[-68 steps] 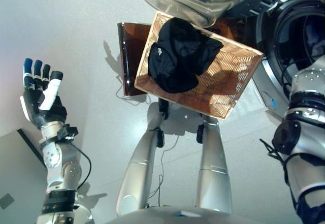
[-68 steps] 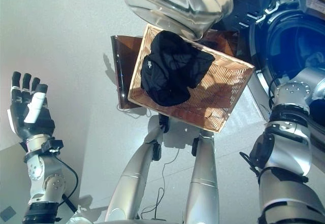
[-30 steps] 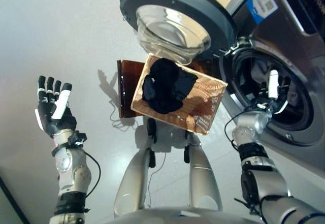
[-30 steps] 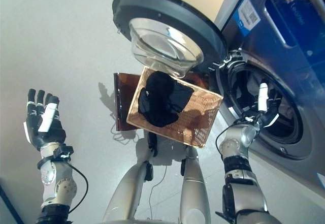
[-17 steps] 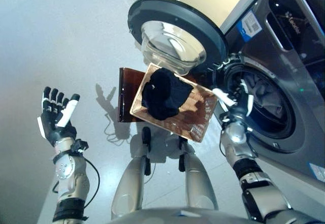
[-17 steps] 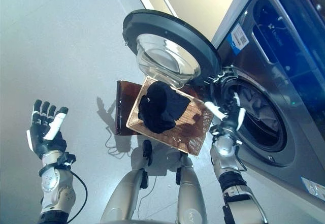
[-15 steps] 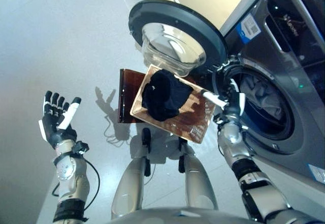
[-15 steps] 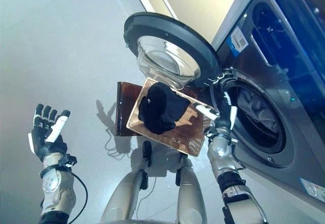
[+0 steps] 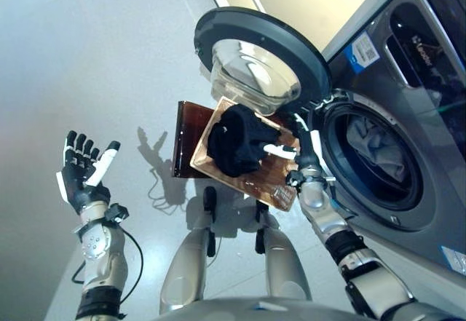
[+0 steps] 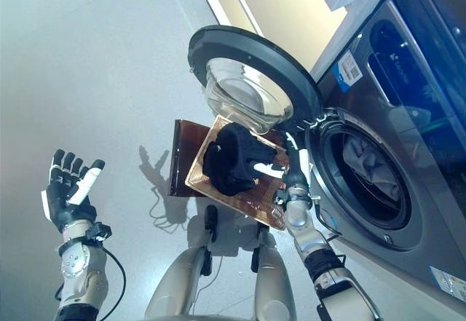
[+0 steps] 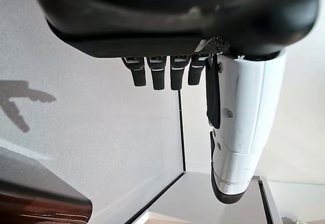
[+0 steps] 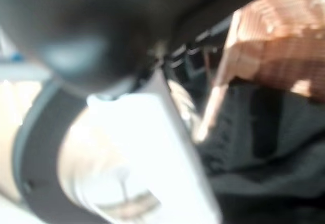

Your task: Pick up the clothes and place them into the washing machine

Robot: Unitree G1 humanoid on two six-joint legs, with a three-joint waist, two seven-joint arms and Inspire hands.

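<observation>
The washing machine (image 9: 408, 117) stands with its round door (image 9: 258, 59) swung wide and pale laundry already in the drum. Before it, a wicker basket (image 9: 273, 183) holds a black garment (image 9: 237, 143), bunched at the end nearer the door, its long axis roughly along the basket's length. The right hand (image 9: 302, 157) hovers at the basket's edge, fingers spread, empty; the reach appears under way, and it must next descend and close on the cloth. The left hand (image 9: 80, 179) is raised well apart, fingers straight.

head stereo pair downward, shared basket (image 9: 251, 183); close wrist cameras along hands
</observation>
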